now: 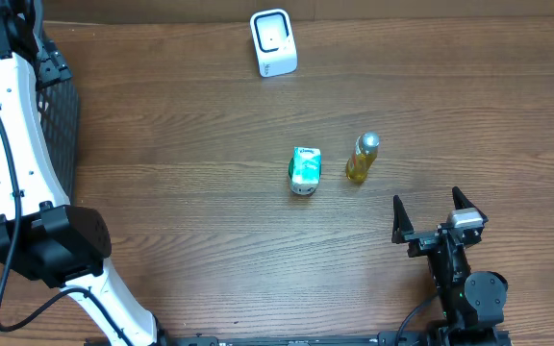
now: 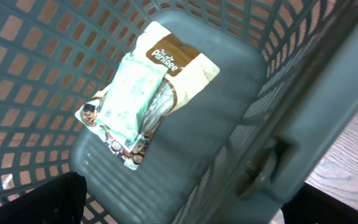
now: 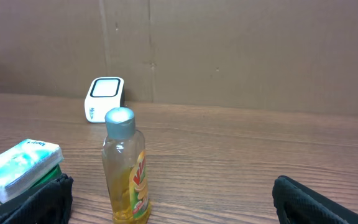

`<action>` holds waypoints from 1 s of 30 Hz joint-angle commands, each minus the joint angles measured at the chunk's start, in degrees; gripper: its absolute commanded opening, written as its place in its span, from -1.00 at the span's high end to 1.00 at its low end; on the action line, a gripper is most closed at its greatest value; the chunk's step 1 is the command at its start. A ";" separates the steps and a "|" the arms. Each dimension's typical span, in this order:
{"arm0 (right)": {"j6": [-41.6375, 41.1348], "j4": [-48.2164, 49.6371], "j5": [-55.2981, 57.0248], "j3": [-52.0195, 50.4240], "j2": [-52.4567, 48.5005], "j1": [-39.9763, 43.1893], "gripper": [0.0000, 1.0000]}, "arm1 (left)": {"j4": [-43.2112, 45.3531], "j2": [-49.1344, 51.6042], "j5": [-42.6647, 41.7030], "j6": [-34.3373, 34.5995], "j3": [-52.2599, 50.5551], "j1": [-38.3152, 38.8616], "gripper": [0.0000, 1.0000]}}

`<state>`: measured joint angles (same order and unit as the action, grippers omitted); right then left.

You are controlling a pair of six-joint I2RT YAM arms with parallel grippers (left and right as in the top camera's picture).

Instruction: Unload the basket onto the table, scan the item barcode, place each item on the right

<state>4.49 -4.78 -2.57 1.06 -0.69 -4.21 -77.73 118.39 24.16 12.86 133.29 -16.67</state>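
1. The clear bottle of yellow liquid with a silver cap [image 1: 362, 160] stands upright, right of centre in the overhead view, near a green-and-white tissue pack [image 1: 305, 170].
2. The white box-shaped scanner [image 1: 273, 43] sits at upper centre.
3. The right gripper [image 1: 429, 213], lower right, is released and empty.
4. The left gripper [image 2: 179, 208], also released, hangs over a grey plastic basket [image 2: 303, 118].

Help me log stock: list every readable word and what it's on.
"PanTree": brown-and-white pouch in the basket.
Pale green packet on that pouch: print too small.
Yellow bottle label: red lettering, blurred.
Tissue pack: blurred.
Barcode scanner: side print too small.
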 commanded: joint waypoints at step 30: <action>0.07 0.13 -0.11 -0.61 0.07 0.07 -1.00 | 0.15 -2.23 -2.69 -2.21 0.55 -0.96 -0.99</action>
<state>4.54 -4.80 -2.59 1.06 -0.69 -4.21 -77.76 118.39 21.63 12.01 133.29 -16.67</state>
